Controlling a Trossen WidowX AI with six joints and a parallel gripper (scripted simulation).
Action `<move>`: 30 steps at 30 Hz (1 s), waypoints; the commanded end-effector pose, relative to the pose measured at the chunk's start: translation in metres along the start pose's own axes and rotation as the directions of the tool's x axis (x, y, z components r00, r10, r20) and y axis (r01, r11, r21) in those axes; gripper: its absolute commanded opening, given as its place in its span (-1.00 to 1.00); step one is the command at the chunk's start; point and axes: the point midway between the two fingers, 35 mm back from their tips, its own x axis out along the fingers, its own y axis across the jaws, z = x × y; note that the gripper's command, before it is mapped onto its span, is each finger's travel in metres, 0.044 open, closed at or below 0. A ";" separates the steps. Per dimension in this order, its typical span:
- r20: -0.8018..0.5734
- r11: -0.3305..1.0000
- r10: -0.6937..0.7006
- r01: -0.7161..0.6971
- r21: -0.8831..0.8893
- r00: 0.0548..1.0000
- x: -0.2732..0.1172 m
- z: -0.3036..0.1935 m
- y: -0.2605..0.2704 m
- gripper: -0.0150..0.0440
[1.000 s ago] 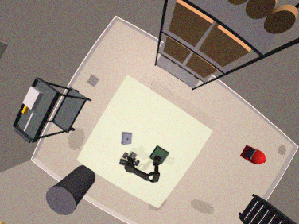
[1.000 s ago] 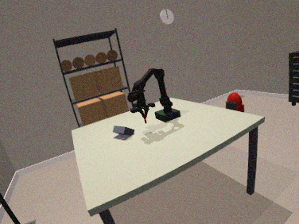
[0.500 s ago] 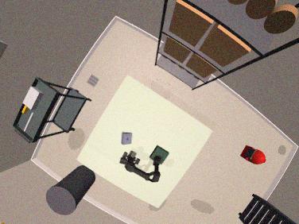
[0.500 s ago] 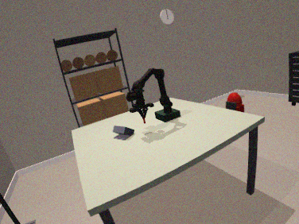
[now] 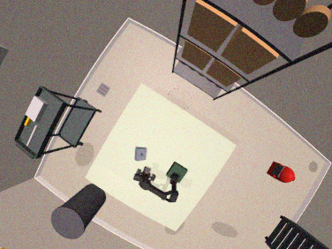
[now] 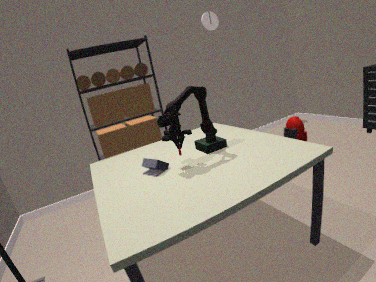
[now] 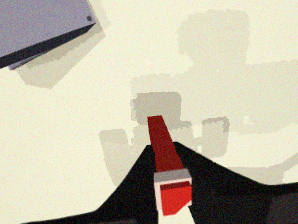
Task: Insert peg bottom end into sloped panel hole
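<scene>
The red peg [image 6: 180, 152] [image 7: 164, 142] looks flat-sided, with a pale collar and a bright red end nearest the wrist camera. My gripper [image 6: 179, 143] [image 7: 162, 149] is shut on it, and its lower end points down above the table. The grey sloped panel [image 5: 138, 150] [image 6: 155, 164] [image 7: 37, 27] stands on the table apart from the peg, at the upper left in the wrist view. A small dark spot shows mid-face in the top view. The wrist view shows only a small dark dot near one corner; the hole is not seen there. The peg cannot be made out in the top view.
The pale table [image 5: 199, 141] [image 6: 200, 195] carries the panel and the arm's dark green base [image 5: 177, 171] [image 6: 210, 145]. Shadows of the arm fall on the table. A shelf rack, a cart, a dark cylinder and a red object stand off the table.
</scene>
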 end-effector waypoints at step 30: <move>-0.046 0.967 0.058 -0.068 -0.245 0.997 -0.003 0.019 0.007 -0.49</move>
